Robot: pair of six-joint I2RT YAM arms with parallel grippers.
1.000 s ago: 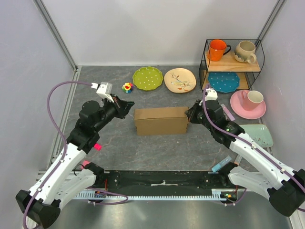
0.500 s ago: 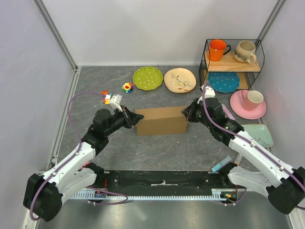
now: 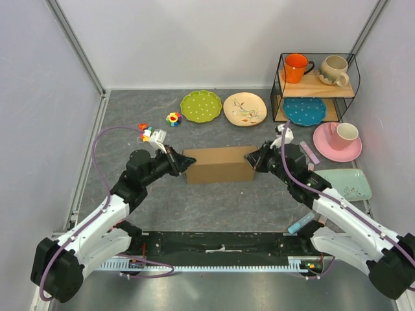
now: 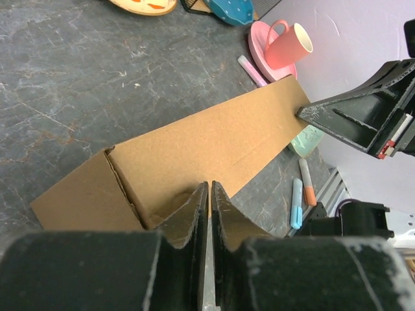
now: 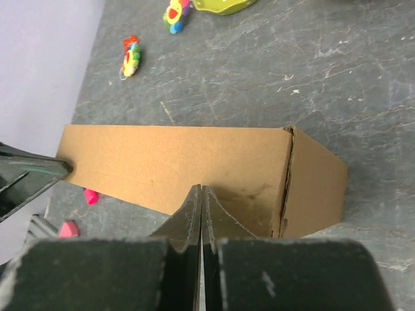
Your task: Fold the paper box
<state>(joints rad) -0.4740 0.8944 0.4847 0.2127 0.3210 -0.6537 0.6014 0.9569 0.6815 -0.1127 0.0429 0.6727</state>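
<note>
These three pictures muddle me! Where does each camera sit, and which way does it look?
Top: high behind the arms, looking down on the table; left arm, right arm and box show.
Left wrist: on the left arm, looking right along the box; its left tool shows.
Right wrist: on the right arm, looking left along the box; its right tool shows.
Shared: both wrist views see the box and the other tool.

The left tool (image 4: 209, 186) hides the near edge of the box (image 4: 214, 139); the right tool (image 5: 200, 189) does likewise. The green plate (image 5: 224, 5) is cut off at top.
</note>
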